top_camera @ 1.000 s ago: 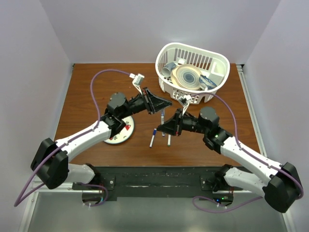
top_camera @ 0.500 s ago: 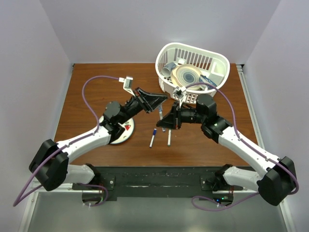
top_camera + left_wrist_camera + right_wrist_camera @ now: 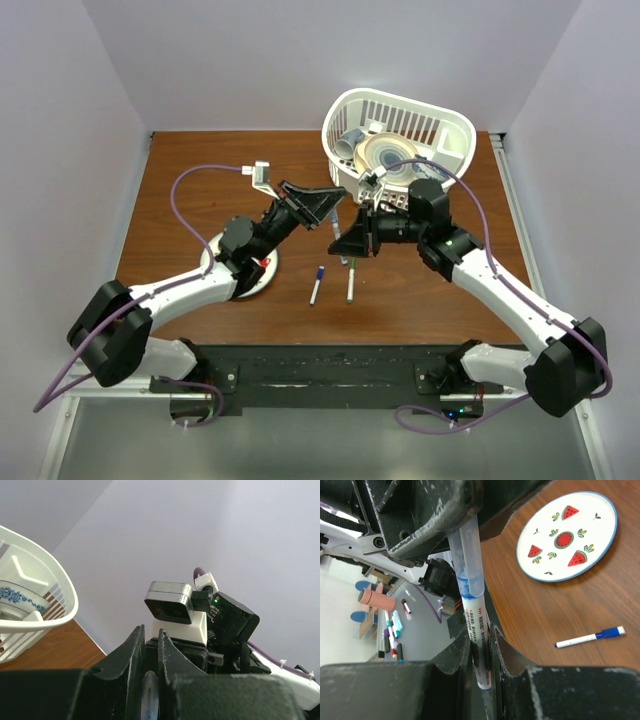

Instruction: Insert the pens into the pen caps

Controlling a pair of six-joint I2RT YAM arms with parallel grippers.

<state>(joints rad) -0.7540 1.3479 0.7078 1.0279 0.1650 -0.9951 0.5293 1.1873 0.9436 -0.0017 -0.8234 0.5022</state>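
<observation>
White pen (image 3: pixel 476 625) clamped in right hand (image 3: pixel 481 642), held above desk (image 3: pixel 190 190). Top end sits in cap (image 3: pixel 466 560), pinched by left hand (image 3: pixel 150 641). Step: probably seating last pair. Next: push straight along axis. Blue-capped pen (image 3: pixel 316 284) and green-capped pen (image 3: pixel 350 282) lie on desk.

Plate (image 3: pixel 260 287) mostly under the left arm (image 3: pixel 190 287)
</observation>
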